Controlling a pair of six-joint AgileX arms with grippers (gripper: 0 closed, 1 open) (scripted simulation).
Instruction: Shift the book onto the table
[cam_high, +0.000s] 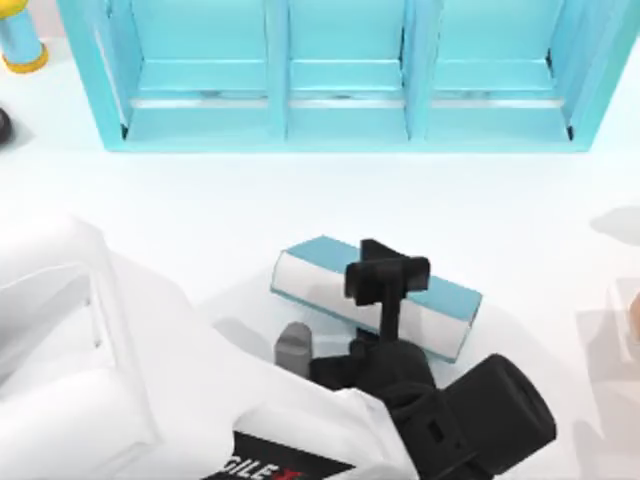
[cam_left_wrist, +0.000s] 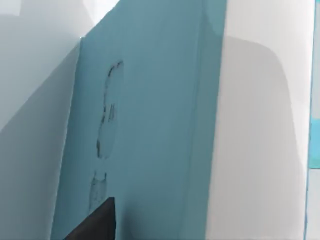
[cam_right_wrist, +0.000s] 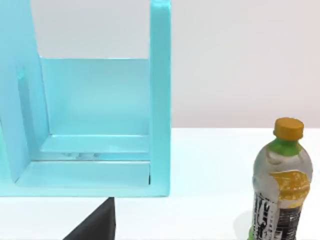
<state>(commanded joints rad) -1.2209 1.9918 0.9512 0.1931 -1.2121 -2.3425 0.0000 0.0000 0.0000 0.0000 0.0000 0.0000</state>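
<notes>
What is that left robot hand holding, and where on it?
The left hand sits over the book on the table, around its middle; whether it actually grips cannot be told.

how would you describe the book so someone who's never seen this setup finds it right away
Start at the teal-blue three-bay shelf unit along the far edge of the white table. Come toward the near edge, to the middle: the book is tipped up on its edge there, with the left gripper over it. It is the thick teal slab with white page edges, unlike the round bottle.
</notes>
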